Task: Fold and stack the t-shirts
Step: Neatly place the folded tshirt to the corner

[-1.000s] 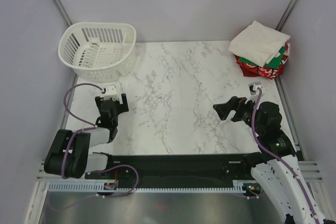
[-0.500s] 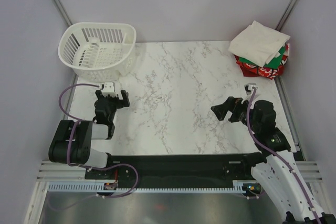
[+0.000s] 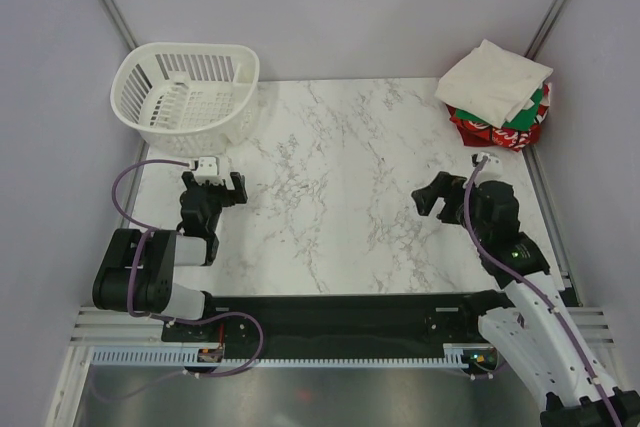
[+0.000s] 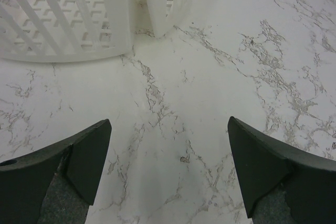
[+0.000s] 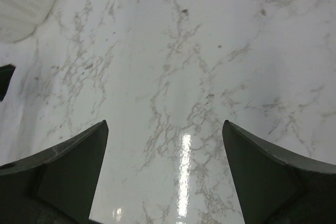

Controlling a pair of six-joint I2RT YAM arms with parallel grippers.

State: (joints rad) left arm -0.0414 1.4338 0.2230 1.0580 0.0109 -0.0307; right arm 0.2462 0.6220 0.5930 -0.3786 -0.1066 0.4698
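Three folded t-shirts lie stacked at the table's far right corner: the cream t-shirt (image 3: 494,80) on top, a strip of the green t-shirt (image 3: 538,105) under it, and the red t-shirt with white lettering (image 3: 500,131) at the bottom. My left gripper (image 3: 210,191) rests open and empty at the near left, below the basket; its fingers (image 4: 79,156) frame bare marble. My right gripper (image 3: 434,194) is open and empty over the near right of the table, well short of the stack; its fingers (image 5: 73,166) also frame bare marble.
A white plastic slotted basket (image 3: 186,97) stands at the far left corner; its wall (image 4: 68,19) fills the top left of the left wrist view. The marble table (image 3: 340,177) is bounded by grey walls and metal posts.
The right gripper has come down a little and toward the right, drawing closer to its arm. The left arm shifted slightly forward earlier and has since stayed still. The shirts have not moved.
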